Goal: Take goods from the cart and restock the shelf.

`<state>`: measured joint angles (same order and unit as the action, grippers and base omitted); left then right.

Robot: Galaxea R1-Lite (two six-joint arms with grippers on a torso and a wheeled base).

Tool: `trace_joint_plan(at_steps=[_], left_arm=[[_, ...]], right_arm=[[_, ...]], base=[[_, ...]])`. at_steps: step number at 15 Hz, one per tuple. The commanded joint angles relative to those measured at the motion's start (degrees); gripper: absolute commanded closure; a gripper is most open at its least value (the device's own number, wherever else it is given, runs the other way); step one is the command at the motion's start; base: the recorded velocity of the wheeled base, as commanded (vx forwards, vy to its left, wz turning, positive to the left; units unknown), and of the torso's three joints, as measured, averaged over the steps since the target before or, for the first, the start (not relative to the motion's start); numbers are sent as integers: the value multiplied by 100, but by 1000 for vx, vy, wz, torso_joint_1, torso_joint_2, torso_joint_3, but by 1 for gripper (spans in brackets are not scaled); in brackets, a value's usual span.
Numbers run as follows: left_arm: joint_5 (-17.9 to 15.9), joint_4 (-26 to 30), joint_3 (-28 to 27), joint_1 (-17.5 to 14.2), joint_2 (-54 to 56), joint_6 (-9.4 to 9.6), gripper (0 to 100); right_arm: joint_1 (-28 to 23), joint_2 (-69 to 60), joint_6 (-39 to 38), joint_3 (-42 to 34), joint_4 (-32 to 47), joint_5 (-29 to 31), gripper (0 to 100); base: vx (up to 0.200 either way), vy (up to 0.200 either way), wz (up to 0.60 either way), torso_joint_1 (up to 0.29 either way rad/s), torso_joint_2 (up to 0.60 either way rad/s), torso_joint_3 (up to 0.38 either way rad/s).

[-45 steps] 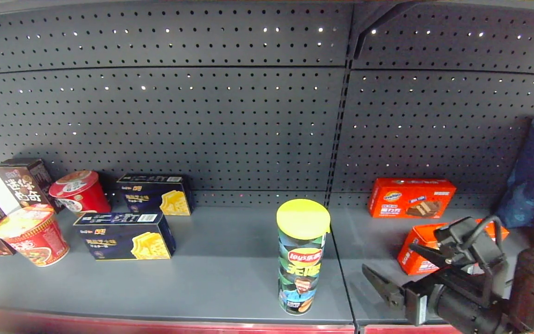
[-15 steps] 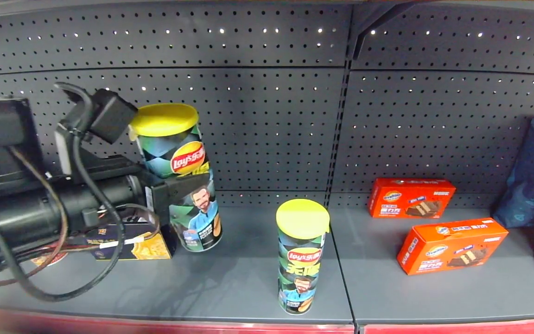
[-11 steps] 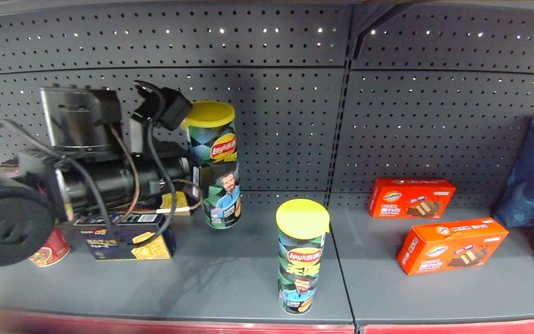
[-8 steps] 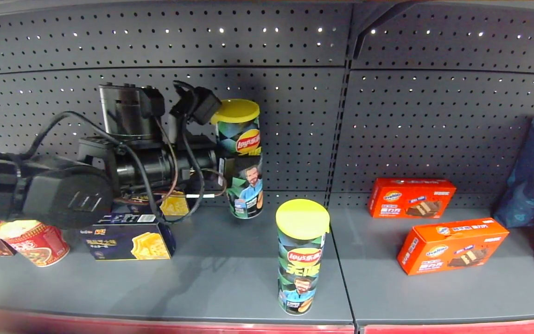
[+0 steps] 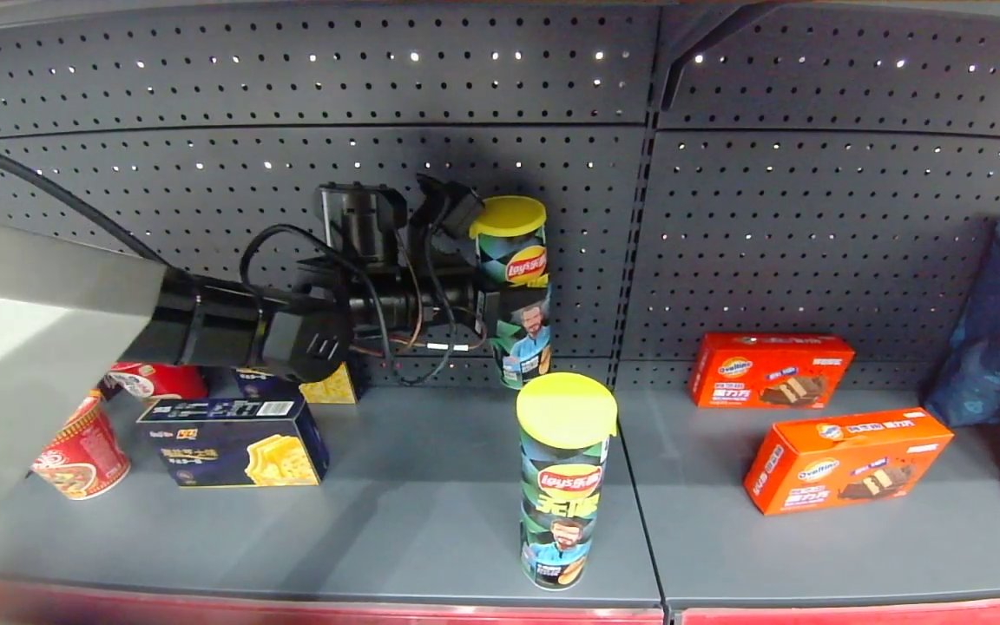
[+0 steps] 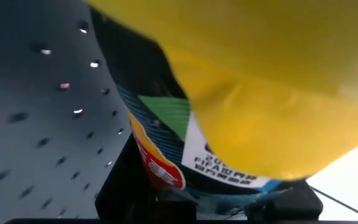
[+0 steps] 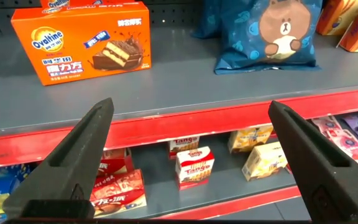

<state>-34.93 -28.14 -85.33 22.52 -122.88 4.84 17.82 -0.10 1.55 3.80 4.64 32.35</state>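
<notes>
L gripper (image 5: 490, 305) clamped on chips can (image 5: 517, 260), centre of head view, upright, close to the pegboard (image 5: 378, 87). Base sits low by the shelf (image 5: 430, 512) back edge; contact unclear. Can: tall tube, yellow lid, green-black diamond pattern, red-yellow logo, man's figure lower down. Second chips can (image 5: 565, 486), same look, stands at shelf front, lower centre. R gripper (image 7: 191, 155) spread wide, holding nothing, facing orange wafer box (image 7: 86, 40) & blue bear bag (image 7: 272, 31).

Our head camera looked forward and down at the shelf (image 5: 430, 486). Our left wrist camera sat hard against the chip can (image 6: 229, 93). Our right wrist camera faced the shelf's front from nearby and shared an orange box (image 7: 86, 40) with the head view.
</notes>
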Motion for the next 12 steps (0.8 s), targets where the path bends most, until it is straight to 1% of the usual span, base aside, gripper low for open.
trace_joint_plan(at_steps=[1, 6, 10, 12], left_arm=[[-67, -25, -212, 69, -500, -1, 100], [-93, -25, -194, 148, -641, 26, 100], [-137, -25, -177, 139, -702, 35, 100], [-137, -16, -124, 130, -720, 166, 100]], right_arm=[[2, 10, 3, -2, 1, 8, 0], [2, 10, 12, -2, 1, -1, 0], [2, 10, 3, -2, 1, -1, 0], [2, 10, 3, -2, 1, 8, 0]], base=[[0, 0, 0, 0, 0, 0], [0, 0, 0, 0, 0, 0], [0, 0, 0, 0, 0, 0], [0, 0, 0, 0, 0, 0]])
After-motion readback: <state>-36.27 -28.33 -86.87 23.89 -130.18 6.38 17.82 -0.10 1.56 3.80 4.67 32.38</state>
